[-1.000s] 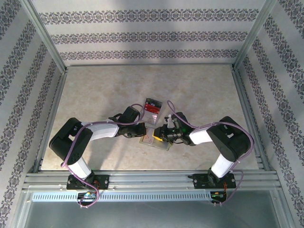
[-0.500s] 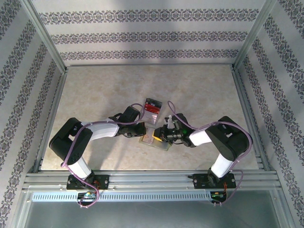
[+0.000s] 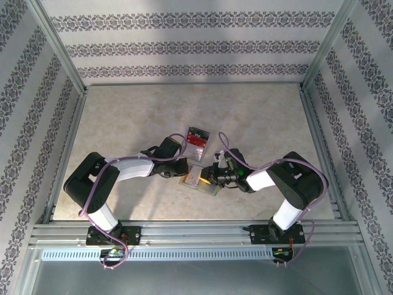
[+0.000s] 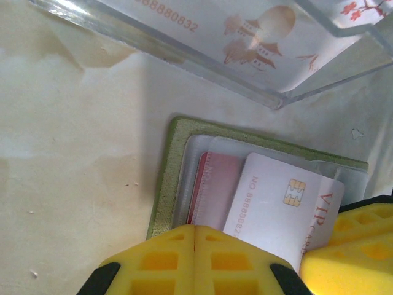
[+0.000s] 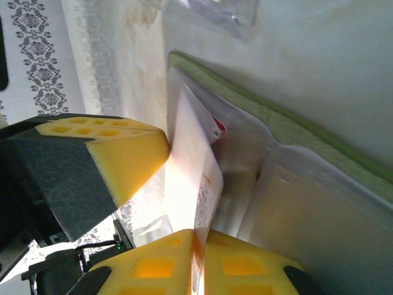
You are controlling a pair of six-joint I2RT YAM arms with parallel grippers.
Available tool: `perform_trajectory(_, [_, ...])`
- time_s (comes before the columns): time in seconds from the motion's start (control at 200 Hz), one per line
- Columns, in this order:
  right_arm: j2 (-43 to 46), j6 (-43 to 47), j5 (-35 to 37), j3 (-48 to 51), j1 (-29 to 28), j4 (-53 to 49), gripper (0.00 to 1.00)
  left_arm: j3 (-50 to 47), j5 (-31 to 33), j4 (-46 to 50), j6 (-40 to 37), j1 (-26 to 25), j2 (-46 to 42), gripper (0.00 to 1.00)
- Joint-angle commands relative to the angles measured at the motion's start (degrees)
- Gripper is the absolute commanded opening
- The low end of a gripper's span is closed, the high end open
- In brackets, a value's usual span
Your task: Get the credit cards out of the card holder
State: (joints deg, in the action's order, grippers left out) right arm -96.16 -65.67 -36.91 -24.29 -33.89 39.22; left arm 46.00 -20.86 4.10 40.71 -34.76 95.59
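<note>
The left gripper (image 4: pixel 194 261) rests with its two yellow pads closed on the near edge of the card holder (image 4: pixel 164 190). That holder lies opened out and flat on the worktop (image 4: pixel 73 153), a green rim framing a pale, clear-fronted pocket. A red card (image 4: pixel 212 187) sits tucked in the pocket with only a strip of it showing. Over it lies a pale card (image 4: pixel 276 200) with a gold chip and red lettering, set at a slant and sticking out past the pocket's edge.

From the right wrist, the right gripper (image 5: pixel 198 264) is closed on the end of this pale card, which runs edge-on between its pads and leans up off the holder. The left gripper's yellow and dark grey finger shows just to the side of the card there.

A clear plastic box (image 4: pixel 245 49) stands just beyond the holder's far edge, close to it. From above, both arms reach inward and meet over the holder, in the near middle of the worktop, the left from the left and the right from the right.
</note>
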Motion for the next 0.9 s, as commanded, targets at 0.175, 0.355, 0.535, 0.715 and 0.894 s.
perform_trajectory(0.175, [3.9, 1.9, 1.1, 2.5, 0.8, -1.1, 0.05, -1.0, 3.7, 6.7, -1.0, 0.5, 2.1, 0.01])
perform_trajectory(0.355, [7.2, 3.4, 1.1, 3.9, 1.8, -4.6, 0.0, -0.7, 1.3, 4.3, -1.2, 0.5, 0.6, 0.07])
perform_trajectory(0.535, [12.2, 6.0, 1.2, 5.9, 3.6, -11.3, 0.0, 1.8, -0.1, 3.8, -2.7, 0.5, -3.8, 0.17])
perform_trajectory(0.715, [19.6, 10.8, 1.1, 5.0, 5.5, -24.0, 0.0, 4.8, 0.2, 6.9, -5.4, 1.5, -9.0, 0.32])
perform_trajectory(0.894, [29.9, 19.0, 1.9, 0.2, 7.4, -37.9, 0.0, 5.0, -0.3, 8.9, -10.3, 4.4, -16.9, 0.45])
